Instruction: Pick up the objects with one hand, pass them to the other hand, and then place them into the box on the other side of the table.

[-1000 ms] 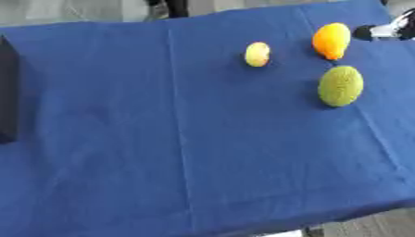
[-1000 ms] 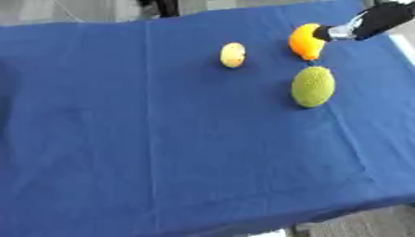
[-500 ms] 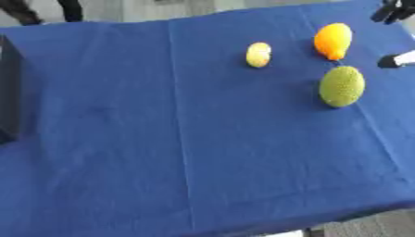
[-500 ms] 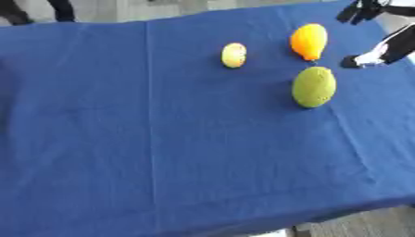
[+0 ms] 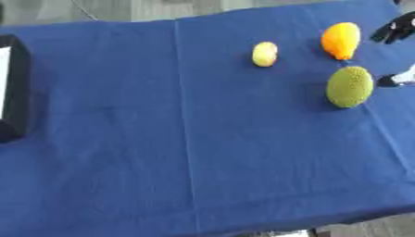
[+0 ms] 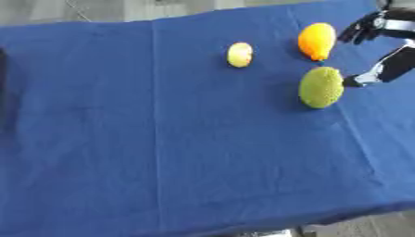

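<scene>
Three fruits lie on the blue cloth at the far right: a small yellow one [image 5: 264, 53], an orange one [image 5: 340, 40] and a bumpy green one [image 6: 321, 87]. My right hand [image 6: 395, 60] comes in from the right edge, open with fingers and thumb spread. Its thumb tip sits just right of the green fruit, and its fingers [image 6: 362, 30] hang beside the orange one. It holds nothing. The black box [image 5: 12, 88] stands at the left edge, partly cut off. My left hand does not show.
The blue-covered table [image 5: 186, 152] fills the view, with its front edge along the bottom. Grey floor shows beyond the far edge.
My right hand has come down from beside the orange fruit; its thumb is now next to the green fruit. The fruits have not moved.
</scene>
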